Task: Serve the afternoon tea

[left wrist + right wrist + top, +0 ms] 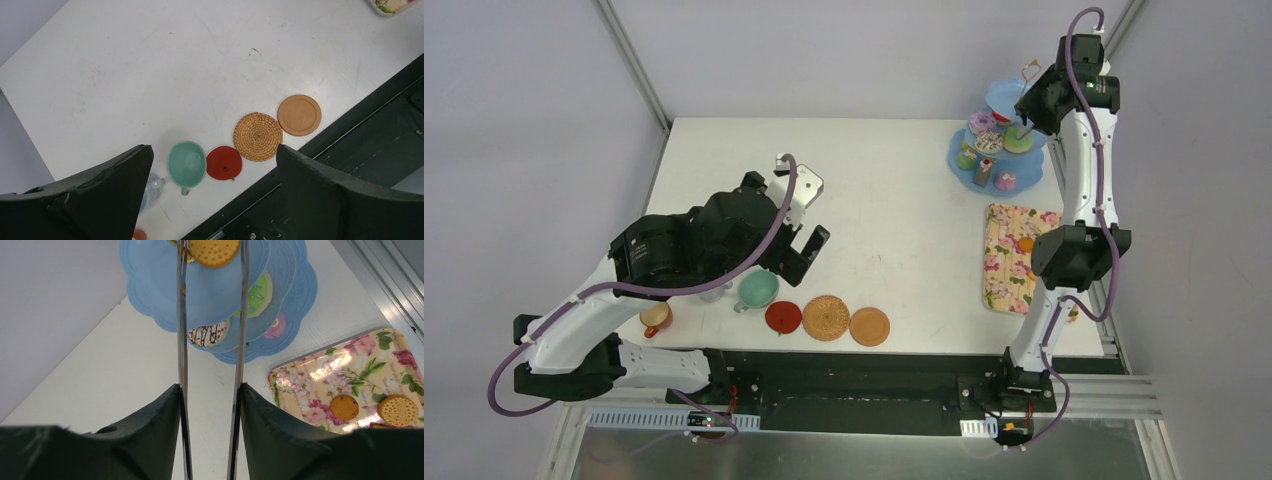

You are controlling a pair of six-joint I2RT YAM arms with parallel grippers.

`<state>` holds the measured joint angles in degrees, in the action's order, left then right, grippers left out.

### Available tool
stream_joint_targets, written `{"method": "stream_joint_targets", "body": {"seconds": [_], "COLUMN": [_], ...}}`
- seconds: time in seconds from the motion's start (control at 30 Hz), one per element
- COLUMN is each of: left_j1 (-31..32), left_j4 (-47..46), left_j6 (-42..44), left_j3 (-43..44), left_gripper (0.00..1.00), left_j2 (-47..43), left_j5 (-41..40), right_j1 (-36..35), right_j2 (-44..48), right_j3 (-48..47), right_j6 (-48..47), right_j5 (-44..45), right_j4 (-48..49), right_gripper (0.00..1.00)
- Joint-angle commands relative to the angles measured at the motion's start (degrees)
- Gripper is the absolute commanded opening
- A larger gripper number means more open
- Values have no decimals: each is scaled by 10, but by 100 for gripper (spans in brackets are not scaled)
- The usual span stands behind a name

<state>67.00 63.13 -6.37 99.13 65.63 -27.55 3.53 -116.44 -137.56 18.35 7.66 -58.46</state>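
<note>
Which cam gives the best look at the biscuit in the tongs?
Right wrist: the biscuit sits large and close between the tips of the tongs, over the stand. Top external: too small to make out. Left wrist: not in view.

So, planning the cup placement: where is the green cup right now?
In the top view the green cup sits near the front edge, left of centre, just left of the red coaster.

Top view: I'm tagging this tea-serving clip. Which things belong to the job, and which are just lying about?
Job: tier stand, biscuits, mint cup, orange cup, red coaster, woven coaster, tan coaster.
Not served: tongs (a tool, in the right fingers), floral tray.
</note>
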Motion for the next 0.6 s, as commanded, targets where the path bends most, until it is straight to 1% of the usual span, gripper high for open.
{"method": "stream_joint_targets", "body": {"seconds": [0.0,0.13,0.33,0.47,0.53,0.57], "left_j1": [-5,-5,-5,-5,-5,-5], "left_j4": [0,-1,-2,-4,-5,-7], "left_j6": [13,15,20,25,29,31], "left_j3": [10,10,10,8,6,6], "left_gripper": [100,100,100,100,100,100], "left_j2": [5,5,7,8,10,12], "left_j5": [-12,-12,-11,-10,-5,-2], "right_j1": [6,8,9,9,10,10], "right_j2": [5,10,29,65,97,119], "right_j3": [-36,-39,-42,-48,-23,6], "right_j6": [-19,-23,-26,-22,-21,-21], "right_j5": [17,17,17,29,34,35], "right_j4": [30,31,27,-13,-33,-44], "right_gripper": [50,52,52,51,49,48]}}
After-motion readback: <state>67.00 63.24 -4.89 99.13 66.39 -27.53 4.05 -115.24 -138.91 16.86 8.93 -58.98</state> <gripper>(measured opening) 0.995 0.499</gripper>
